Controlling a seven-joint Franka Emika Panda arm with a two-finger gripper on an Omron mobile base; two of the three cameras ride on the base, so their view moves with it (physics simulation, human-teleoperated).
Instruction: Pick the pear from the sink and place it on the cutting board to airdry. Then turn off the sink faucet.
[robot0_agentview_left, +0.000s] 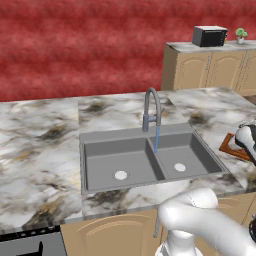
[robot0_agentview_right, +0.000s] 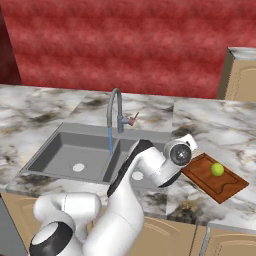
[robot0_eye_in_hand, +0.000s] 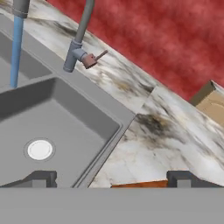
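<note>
The hand (robot0_eye_in_hand: 111, 178) is open and holds nothing, low in the hand view over the sink (robot0_eye_in_hand: 83, 113) edge. The pear (robot0_agentview_right: 217, 169) sits on the cutting board (robot0_agentview_right: 202, 176), at the right of the right base view. Water runs from the sink faucet (robot0_agentview_right: 115, 110).

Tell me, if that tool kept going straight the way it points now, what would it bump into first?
Probably the marble counter just right of the sink, near the basin's rim. The tool looks down across that corner; depth is hard to judge, so it could meet the rim itself.
</note>
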